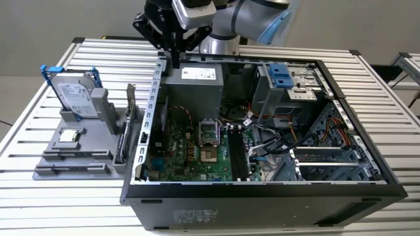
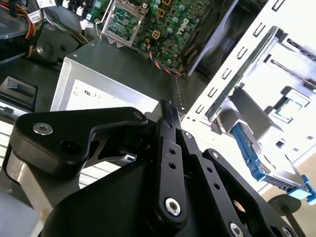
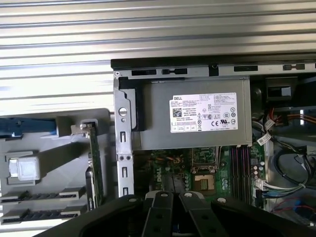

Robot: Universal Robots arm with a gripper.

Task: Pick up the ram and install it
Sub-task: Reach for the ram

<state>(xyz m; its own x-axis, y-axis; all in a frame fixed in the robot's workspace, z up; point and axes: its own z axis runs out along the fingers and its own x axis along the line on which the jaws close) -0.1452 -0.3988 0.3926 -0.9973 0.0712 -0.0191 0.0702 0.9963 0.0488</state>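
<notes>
The ram (image 1: 121, 141) shows as a thin grey strip standing on edge in the grey holder (image 1: 72, 152), just beside the taller green card (image 1: 133, 123). My gripper (image 1: 176, 60) hangs above the far corner of the open computer case (image 1: 262, 194), over the edge of the grey power supply (image 1: 194, 81). It is well apart from the ram. Its black fingers (image 2: 169, 118) are pressed together with nothing between them. The black memory slots (image 1: 236, 156) lie on the green motherboard (image 1: 190, 157), and the same slots (image 3: 239, 165) appear in the first wrist view.
A silver hard drive in a blue frame (image 1: 72, 96) stands on the holder, with a processor chip (image 1: 69, 137) in front of it. Inside the case are the drive cage (image 1: 288, 83), loose cables (image 1: 276, 142) and the processor socket (image 1: 208, 132). A slatted metal table (image 1: 59, 201) carries everything.
</notes>
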